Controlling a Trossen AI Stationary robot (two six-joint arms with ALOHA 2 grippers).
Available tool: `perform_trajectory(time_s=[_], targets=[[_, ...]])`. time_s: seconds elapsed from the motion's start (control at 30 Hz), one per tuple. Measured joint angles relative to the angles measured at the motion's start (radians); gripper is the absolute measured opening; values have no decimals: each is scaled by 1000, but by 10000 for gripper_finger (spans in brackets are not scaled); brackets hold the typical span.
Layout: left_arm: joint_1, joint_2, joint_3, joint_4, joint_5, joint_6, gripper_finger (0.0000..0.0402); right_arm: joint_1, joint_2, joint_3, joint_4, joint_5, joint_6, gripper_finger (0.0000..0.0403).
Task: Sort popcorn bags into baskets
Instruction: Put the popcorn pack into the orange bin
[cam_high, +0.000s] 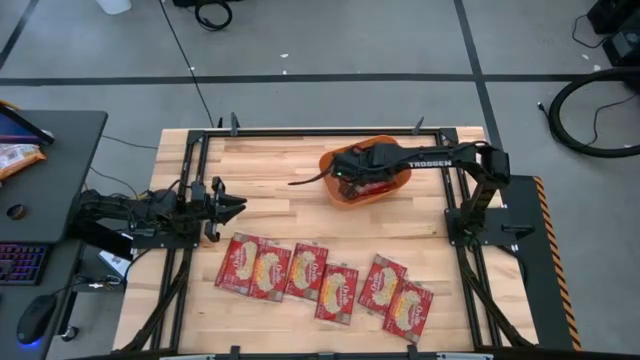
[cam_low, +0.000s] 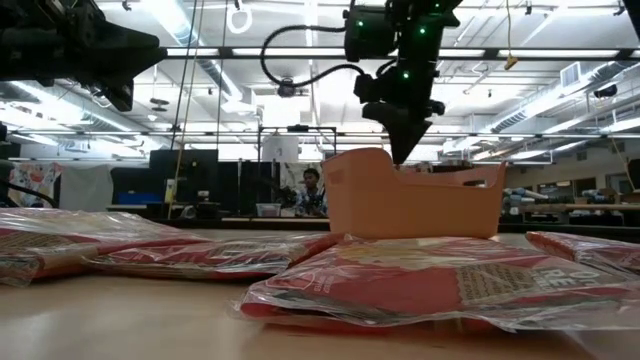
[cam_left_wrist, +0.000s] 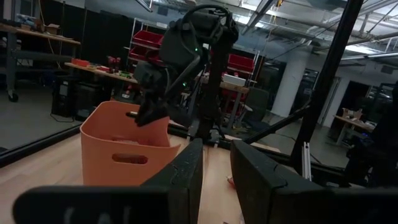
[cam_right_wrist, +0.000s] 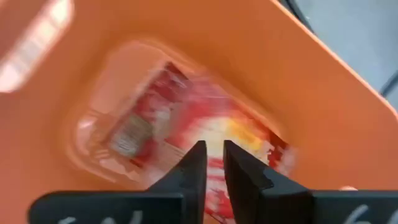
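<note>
High view: right gripper (cam_high: 345, 172) hangs over the orange tub (cam_high: 396, 186) at the table's far side, right of centre. Right wrist view shows its fingers (cam_right_wrist: 194, 167) slightly apart with nothing between them, and two popcorn bags (cam_right_wrist: 205, 134) lying loose on the tub floor below, so those bags look delivered. Six more bags (cam_high: 323, 284) lie in an overlapping row along the near edge, well apart from the tub. Left gripper (cam_high: 232, 207) waits at the left side, above the row's left end, fingers (cam_left_wrist: 186, 175) slightly apart and empty. Progress, as I judge it: two bags in, six left to move.
</note>
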Motion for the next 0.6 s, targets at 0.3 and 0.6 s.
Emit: perform_trajectory(time_s=[0.3, 0.6], targets=[[0, 0, 0, 0, 0, 0, 87, 80, -8, 68, 69, 7, -66, 129], [0, 0, 0, 0, 0, 0, 87, 229, 2, 82, 402, -9, -318, 145]])
